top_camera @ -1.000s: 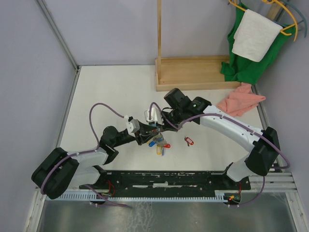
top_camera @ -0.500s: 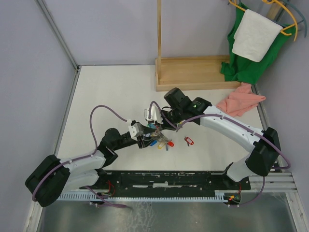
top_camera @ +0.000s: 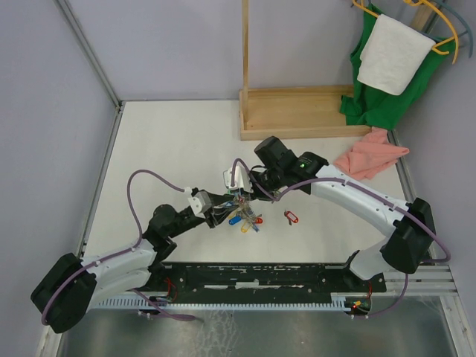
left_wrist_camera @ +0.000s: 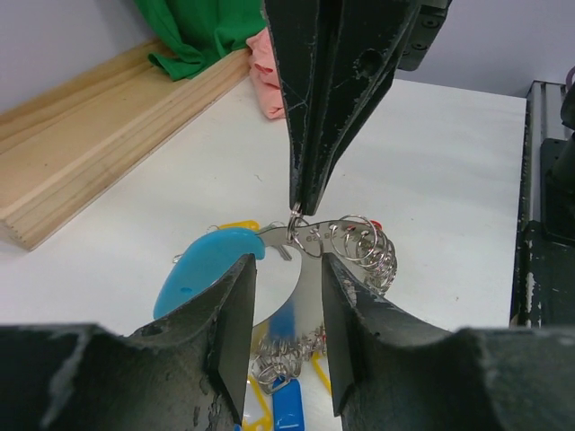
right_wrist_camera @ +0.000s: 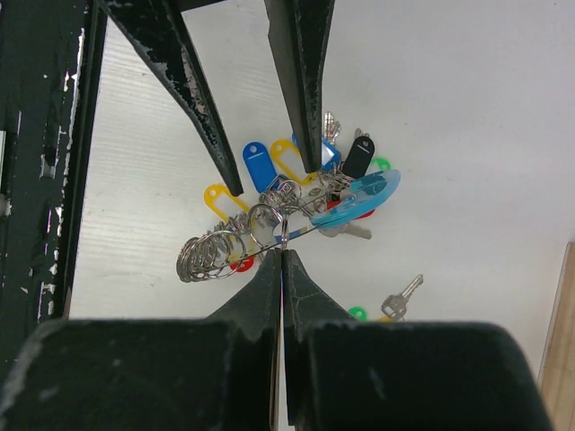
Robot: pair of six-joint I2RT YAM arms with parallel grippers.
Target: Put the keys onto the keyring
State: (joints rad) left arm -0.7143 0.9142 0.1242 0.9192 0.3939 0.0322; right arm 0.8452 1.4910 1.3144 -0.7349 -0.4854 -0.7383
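The keyring hangs between both grippers, a light-blue band joined to a grey metal strip strung with coiled rings and coloured tags. My right gripper is shut on a small split ring sitting on the metal strip; from the left wrist view its fingers come down from above. My left gripper is open, its jaws just short of the metal strip beside the blue band. A red-tagged key lies loose on the table to the right. Another loose silver key lies by a green tag.
A wooden stand sits at the back. A pink cloth lies at the right, with a green cloth and white towel hanging above. The black rail runs along the near edge.
My left arm has swung its elbow left and lower, and its gripper has drawn slightly left at the keyring. The right gripper has held its place on the ring.
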